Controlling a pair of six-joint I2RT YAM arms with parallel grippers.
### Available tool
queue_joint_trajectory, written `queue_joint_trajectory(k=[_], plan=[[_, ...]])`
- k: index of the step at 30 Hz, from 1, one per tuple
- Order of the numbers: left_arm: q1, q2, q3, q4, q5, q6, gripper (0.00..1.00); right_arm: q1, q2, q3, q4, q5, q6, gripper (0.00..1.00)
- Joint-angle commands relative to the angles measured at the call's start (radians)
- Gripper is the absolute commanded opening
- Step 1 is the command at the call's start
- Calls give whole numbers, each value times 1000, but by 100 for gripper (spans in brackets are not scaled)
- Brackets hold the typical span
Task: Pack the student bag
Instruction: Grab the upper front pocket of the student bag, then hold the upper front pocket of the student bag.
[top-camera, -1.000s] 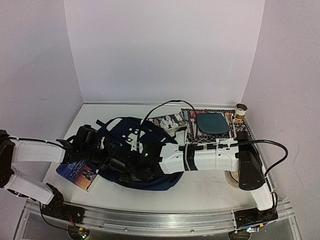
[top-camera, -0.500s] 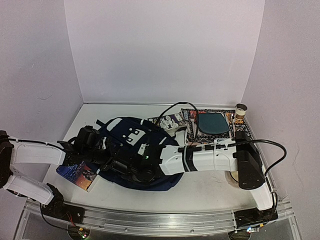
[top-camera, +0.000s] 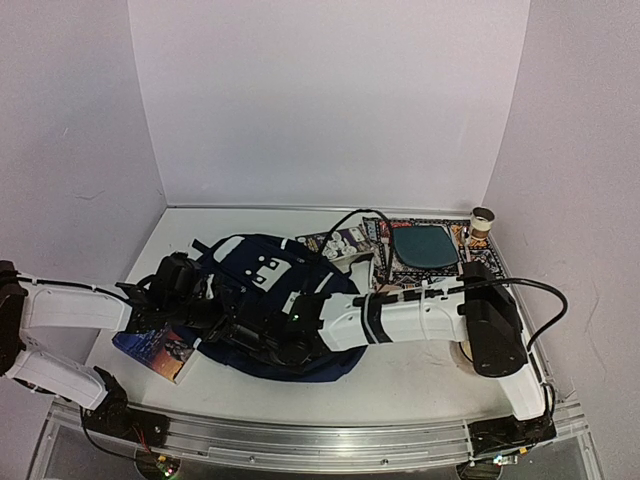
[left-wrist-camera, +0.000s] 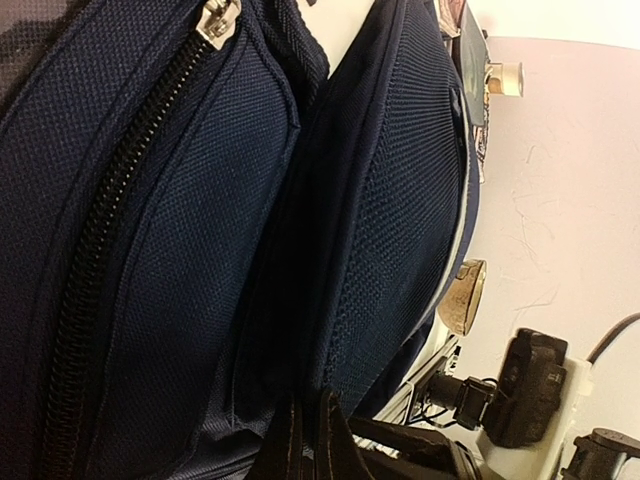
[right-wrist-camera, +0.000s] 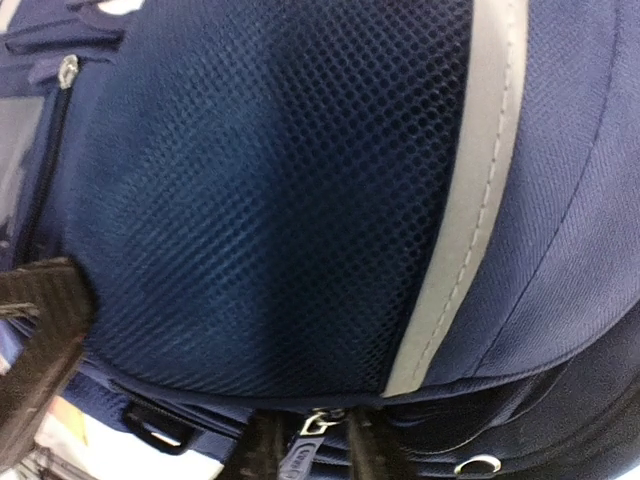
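Observation:
The student bag, dark navy with white patches, lies on the left half of the table. My left gripper is at the bag's left side. In the left wrist view the left gripper is shut on a fold of the bag's fabric beside a black zip. My right gripper reaches across to the bag's near edge. In the right wrist view the right gripper has its fingers apart, with a zipper pull between them below the mesh panel.
A colourful book sticks out from under the bag's near left corner. A patterned mat with a dark teal pouch lies at the back right, with a booklet and a small jar near it.
The bag's top with the white patches has shifted and bulged a little. The right gripper has edged slightly right along the bag's near edge. The left arm has barely moved.

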Motion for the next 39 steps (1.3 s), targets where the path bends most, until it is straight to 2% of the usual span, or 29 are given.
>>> queue_joint_trajectory(k=[1,6,10,17,25,28,32,34,35,39], plan=[[-17,-14,2,23,45,5,0,-36,8,-61,-63,44,-23,13],[-17,-6,4,7,13,29,0,-35,-29,-90,-76,34,-71,0],[-12,4,20,-55,-50,83,0,-34,-100,-154,-90,28,-106,0],[50,26,67,-219,-156,229,0,-35,-282,-380,-102,12,-175,0],[123,55,120,-342,-250,404,0,-49,-463,-570,-106,84,-377,0],[142,53,150,-376,-263,490,0,-55,-467,-566,-96,106,-480,0],[141,18,182,-379,-239,521,0,-54,-402,-449,25,-5,-701,0],[141,-8,188,-380,-223,490,6,-53,-362,-385,90,-63,-771,0],[141,-30,187,-381,-218,468,14,-53,-345,-350,108,-91,-792,0],[141,-148,147,-387,-238,277,57,-53,-260,-237,149,-165,-858,0]])
